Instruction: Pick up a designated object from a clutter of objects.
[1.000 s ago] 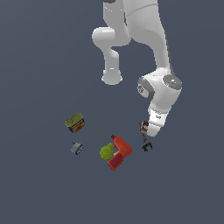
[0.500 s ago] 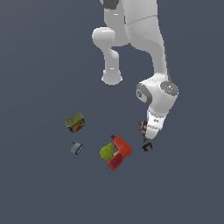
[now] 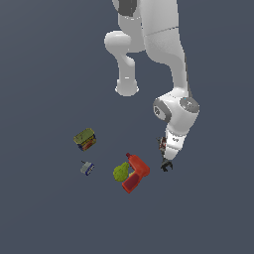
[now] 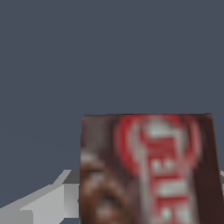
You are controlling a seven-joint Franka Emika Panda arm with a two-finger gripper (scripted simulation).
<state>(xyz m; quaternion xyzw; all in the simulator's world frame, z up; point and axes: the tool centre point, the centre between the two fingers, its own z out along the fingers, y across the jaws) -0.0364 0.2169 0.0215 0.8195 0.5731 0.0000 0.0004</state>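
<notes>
The brown box [image 4: 148, 170] sat right under the gripper [image 3: 168, 158], filling the lower right of the wrist view; whether the jaws held it could not be told.

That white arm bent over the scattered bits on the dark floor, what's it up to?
A simulated white robot arm has lowered its gripper onto a small brown box with a red label, which fills the lower right of the wrist view. Whether the jaws have closed on it cannot be told. Untouched nearby lie a red drill, a green pear, an olive-green box and a small grey-blue item.
</notes>
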